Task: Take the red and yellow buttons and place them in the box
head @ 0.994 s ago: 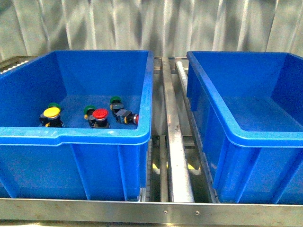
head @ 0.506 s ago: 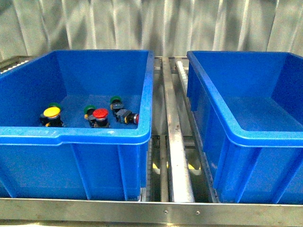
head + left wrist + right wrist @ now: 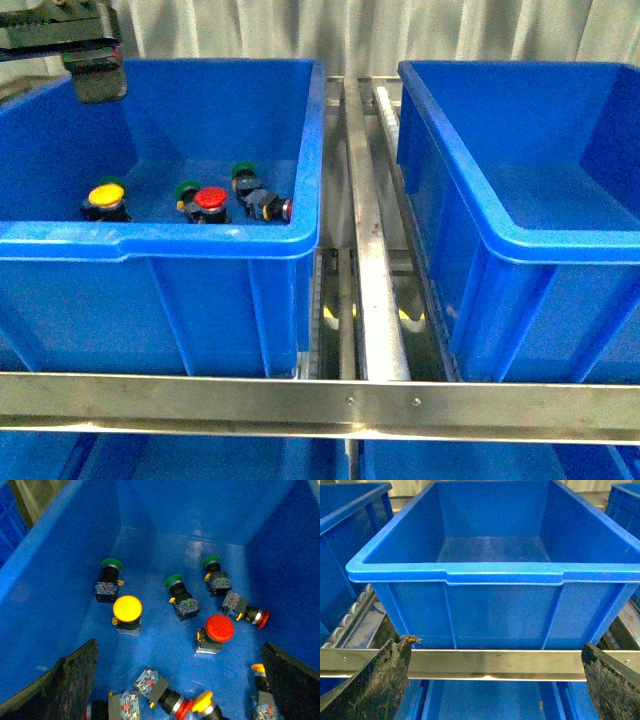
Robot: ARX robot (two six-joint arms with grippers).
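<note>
The left blue bin [image 3: 160, 243] holds several push-button switches. A yellow-capped button [image 3: 105, 193] stands upright at its left, also in the left wrist view [image 3: 127, 608]. A red-capped button [image 3: 210, 197] stands near the middle [image 3: 219, 628]. Another red-capped one [image 3: 262, 619] lies on its side by the right wall. More red and yellow ones [image 3: 202, 701] lie closer to the wrist camera. My left gripper [image 3: 90, 60] hangs open above the bin's far left, over the buttons [image 3: 179, 647], touching none. My right gripper [image 3: 495, 645] is open in front of the empty right blue box [image 3: 495, 572].
Three green-capped switches [image 3: 174, 581] stand among the buttons. A steel roller track [image 3: 370, 250] runs between the two bins. A steel rail [image 3: 320, 405] crosses in front of them, with more blue bins below it. A curtain hangs behind.
The front view has shifted, so the bins sit higher in the picture and the front rail is higher. My left gripper has come into view above the left bin. The buttons have not moved.
</note>
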